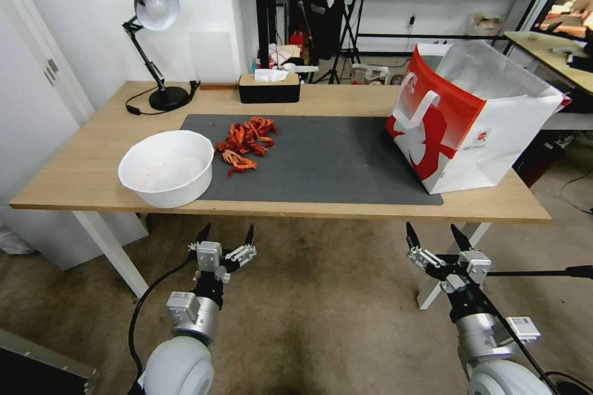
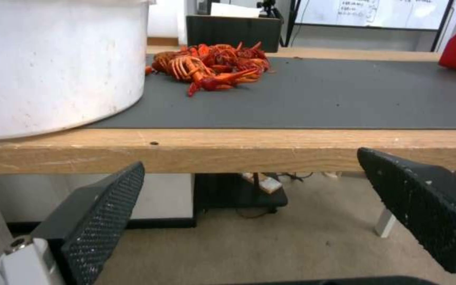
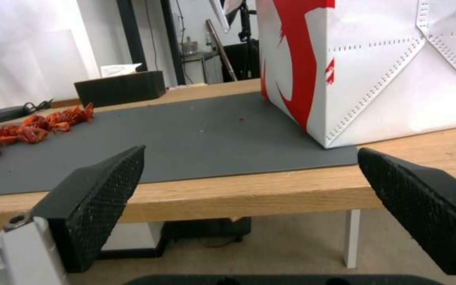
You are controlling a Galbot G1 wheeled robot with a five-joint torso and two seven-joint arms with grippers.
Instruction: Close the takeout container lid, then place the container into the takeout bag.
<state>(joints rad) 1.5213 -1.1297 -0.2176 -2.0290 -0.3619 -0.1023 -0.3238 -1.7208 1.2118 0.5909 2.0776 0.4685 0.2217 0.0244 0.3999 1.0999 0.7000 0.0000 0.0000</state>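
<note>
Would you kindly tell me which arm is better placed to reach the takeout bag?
The right, probably. The takeout bag stands at the right end of the table, straight ahead of the open right claw. The open left claw hangs before the white bowl, at the other end.

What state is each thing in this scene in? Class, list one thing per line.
Takeout bag: upright, mouth open, on the mat's right end.
White bowl: upright, looks empty.
Crayfish: heaped loose on the mat.
Desk lamp: appears off.
Tissue box: a tissue sticking out.
Left gripper: open, holding nothing, below the table edge.
Right gripper: open, holding nothing, below the table edge.
</note>
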